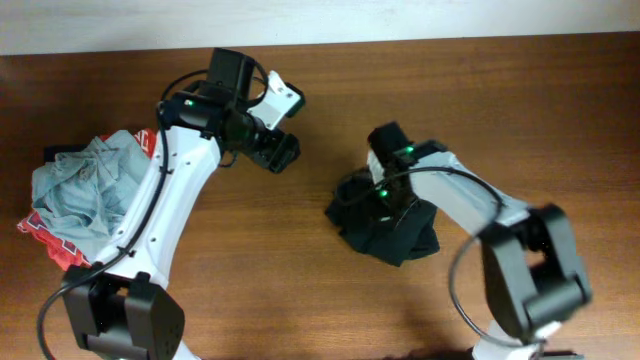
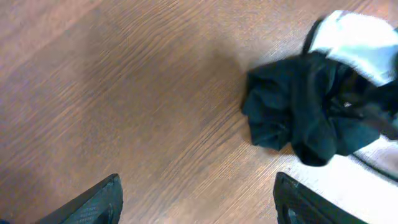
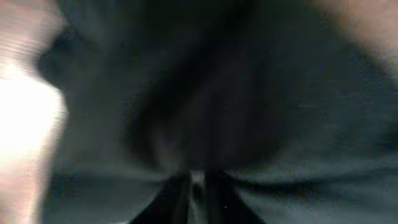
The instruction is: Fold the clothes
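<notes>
On the brown wooden table (image 1: 500, 90), a little right of centre, the black T-shirt (image 1: 400, 240) is seen lying in a crumpled heap, with no sleeve or logo to be made out. The right gripper (image 3: 198, 190) is pressed down into the top of this heap. In the right wrist view almost everything is filled with dark, blurred fabric, and its fingers (image 3: 165, 199) are seen close together with only a narrow slit between them. Whether cloth is actually pinched there cannot be told (the blur is too heavy).

The left gripper (image 2: 198, 186) is held above bare wood to the upper left of the shirt, well apart from it. Its two dark fingers (image 2: 99, 202) are spread wide, and nothing is held between them. In the left wrist view the bunched shirt is seen off to the right, with a white part of the right arm (image 2: 357, 43) over it.

At the left edge of the table a rumpled grey-blue garment (image 1: 85, 185) is piled on a red-and-white garment (image 1: 45, 235), beside the left arm (image 1: 170, 200).
</notes>
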Tool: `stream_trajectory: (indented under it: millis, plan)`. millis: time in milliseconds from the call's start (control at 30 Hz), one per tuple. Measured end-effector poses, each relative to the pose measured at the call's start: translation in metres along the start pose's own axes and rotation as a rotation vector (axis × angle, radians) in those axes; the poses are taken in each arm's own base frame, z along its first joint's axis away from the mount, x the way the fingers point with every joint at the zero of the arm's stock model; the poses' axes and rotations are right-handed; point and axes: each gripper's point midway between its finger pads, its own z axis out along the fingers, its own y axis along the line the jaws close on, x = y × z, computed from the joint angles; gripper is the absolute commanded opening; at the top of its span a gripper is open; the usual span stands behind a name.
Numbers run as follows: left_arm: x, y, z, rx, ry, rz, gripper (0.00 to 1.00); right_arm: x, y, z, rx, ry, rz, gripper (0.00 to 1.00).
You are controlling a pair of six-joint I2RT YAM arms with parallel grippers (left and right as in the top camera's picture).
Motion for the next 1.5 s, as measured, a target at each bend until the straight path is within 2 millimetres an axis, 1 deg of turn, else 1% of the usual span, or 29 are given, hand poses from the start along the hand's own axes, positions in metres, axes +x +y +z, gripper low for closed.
stream_trajectory:
  millis: [33, 67, 133, 167, 200, 300, 367, 467, 600, 700, 767, 900, 933, 1033, 1067, 1100, 1133, 1167, 1200, 1333, 1500]
  plan:
    - [0.001, 0.000, 0.000, 0.007, 0.001, -0.013, 0.78, -0.006, 0.003, -0.015, -0.009, -0.052, -0.006, 0.33]
    - [0.002, -0.002, 0.000, 0.016, 0.003, -0.031, 0.78, -0.010, 0.005, -0.027, -0.018, -0.093, -0.012, 0.40]
    - [0.002, -0.004, 0.000, 0.030, 0.004, -0.074, 0.79, -0.016, 0.012, -0.057, -0.036, -0.183, -0.028, 0.50]
    - [0.002, -0.005, 0.001, 0.035, 0.006, -0.098, 0.79, -0.017, 0.015, -0.071, -0.044, -0.221, -0.036, 0.53]
    - [0.002, -0.006, 0.002, 0.041, 0.009, -0.134, 0.79, -0.017, 0.017, -0.085, -0.050, -0.259, -0.044, 0.59]
    - [0.005, -0.005, 0.011, 0.050, 0.028, -0.236, 0.79, -0.012, 0.019, -0.112, -0.062, -0.319, -0.037, 0.68]
    - [0.009, -0.004, 0.021, 0.059, 0.055, -0.313, 0.78, -0.007, 0.012, -0.123, -0.063, -0.332, 0.008, 0.75]
    - [0.018, -0.004, 0.039, 0.087, 0.101, -0.394, 0.79, -0.002, -0.007, -0.131, -0.051, -0.330, 0.084, 0.79]
    - [0.021, -0.007, 0.057, 0.118, 0.114, -0.436, 0.80, 0.010, -0.028, -0.130, -0.031, -0.277, 0.167, 0.80]
    - [0.017, -0.010, 0.064, 0.116, 0.094, -0.424, 0.84, 0.019, -0.032, -0.128, -0.024, -0.241, 0.187, 0.80]
    - [0.015, -0.014, 0.067, 0.115, 0.094, -0.414, 0.87, 0.021, -0.032, -0.127, -0.023, -0.233, 0.191, 0.80]
    - [0.016, -0.027, 0.080, 0.144, 0.118, -0.402, 0.87, 0.020, -0.033, -0.122, -0.020, -0.218, 0.195, 0.79]
    - [0.018, -0.032, 0.086, 0.158, 0.132, -0.400, 0.87, 0.020, -0.034, -0.120, -0.019, -0.211, 0.196, 0.75]
    - [0.025, -0.043, 0.107, 0.205, 0.179, -0.401, 0.87, 0.019, -0.037, -0.106, -0.012, -0.177, 0.208, 0.46]
    - [0.028, -0.049, 0.118, 0.233, 0.195, -0.400, 0.87, 0.019, -0.038, -0.099, -0.009, -0.156, 0.224, 0.35]
    - [0.031, -0.053, 0.125, 0.255, 0.206, -0.396, 0.87, 0.020, -0.040, -0.093, -0.005, -0.137, 0.235, 0.27]
    - [0.033, -0.057, 0.133, 0.278, 0.218, -0.394, 0.87, 0.022, -0.042, -0.085, 0.000, -0.112, 0.251, 0.14]
    - [0.035, -0.061, 0.139, 0.297, 0.227, -0.390, 0.87, 0.023, -0.044, -0.078, 0.005, -0.091, 0.264, 0.07]
    - [0.037, -0.067, 0.147, 0.321, 0.237, -0.383, 0.87, 0.024, -0.045, -0.069, 0.010, -0.063, 0.283, 0.04]
    - [0.039, -0.082, 0.162, 0.370, 0.242, -0.351, 0.87, 0.027, -0.051, -0.040, 0.024, 0.016, 0.323, 0.04]
    - [0.035, -0.104, 0.165, 0.415, 0.241, -0.308, 0.87, 0.025, -0.056, -0.009, 0.028, 0.078, 0.347, 0.04]
